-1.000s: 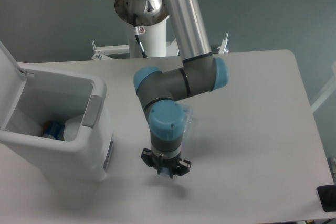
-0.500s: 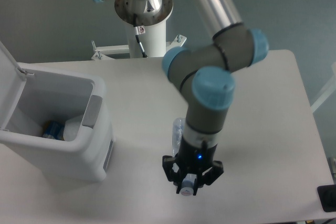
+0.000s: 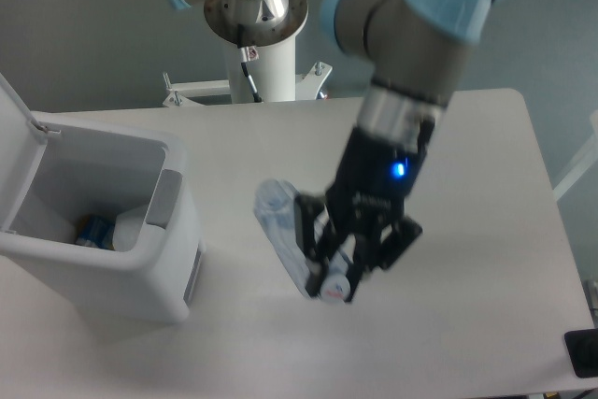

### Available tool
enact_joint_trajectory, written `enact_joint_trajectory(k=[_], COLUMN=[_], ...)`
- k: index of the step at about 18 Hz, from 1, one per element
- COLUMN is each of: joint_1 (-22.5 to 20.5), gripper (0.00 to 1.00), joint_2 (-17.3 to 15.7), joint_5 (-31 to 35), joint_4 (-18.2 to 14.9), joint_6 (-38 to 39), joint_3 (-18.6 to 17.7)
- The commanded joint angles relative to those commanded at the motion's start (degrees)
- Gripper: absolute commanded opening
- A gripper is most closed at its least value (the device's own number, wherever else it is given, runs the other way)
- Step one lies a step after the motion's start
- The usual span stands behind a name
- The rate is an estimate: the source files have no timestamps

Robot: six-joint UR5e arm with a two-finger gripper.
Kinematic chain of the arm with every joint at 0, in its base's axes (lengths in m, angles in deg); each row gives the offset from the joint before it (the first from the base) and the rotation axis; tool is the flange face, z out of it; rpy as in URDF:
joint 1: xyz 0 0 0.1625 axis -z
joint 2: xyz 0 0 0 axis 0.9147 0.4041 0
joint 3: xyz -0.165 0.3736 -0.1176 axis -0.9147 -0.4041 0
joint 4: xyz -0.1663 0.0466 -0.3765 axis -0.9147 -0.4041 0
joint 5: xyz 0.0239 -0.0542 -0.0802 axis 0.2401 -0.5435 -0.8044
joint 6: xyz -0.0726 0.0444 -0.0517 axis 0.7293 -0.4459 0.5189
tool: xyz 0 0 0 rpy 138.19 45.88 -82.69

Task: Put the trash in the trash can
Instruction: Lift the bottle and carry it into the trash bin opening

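My gripper (image 3: 338,263) is raised above the table's middle and is shut on a crushed clear plastic bottle (image 3: 288,235), held near its cap end so the body slants up to the left. The white trash can (image 3: 103,273) stands at the left with its lid (image 3: 13,117) swung open. Inside the bin lies trash: something blue (image 3: 93,229) and a pale crumpled piece (image 3: 131,227). The bottle hangs well to the right of the bin's opening.
The arm's white base column (image 3: 264,67) rises behind the table's far edge. A dark object (image 3: 582,353) sits at the front right corner of the table.
The gripper, already shut on the bottle, has lifted it up toward the camera. The arm's elbow swung to the right.
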Motion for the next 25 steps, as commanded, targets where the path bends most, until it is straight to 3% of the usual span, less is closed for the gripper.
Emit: enact_joint_trajectory(k=[3,10,14,19,22,24,25], joint_1=[0.7,6.06,9.66,13.35,14.58,14.94,15.03], gripper=[0.03,0.03,0.04,0.05,0.15,0.31,0.53], joint_2=[0.35,1.31,2.02,2.02,2.54,2.63,2.46], joint_5=[-2.48,-2.48,-2.22,-1.86,-1.86,-1.86,-1.86], joint_4=[0.09,0.26,2.28,6.41,6.85,6.86,6.86], joint_6=[1.58,2.89,4.13,3.78,1.68,-0.78,-1.83], joint_3=[2.29,2.03,1.59,-1.48,-2.62,-3.5,-4.11])
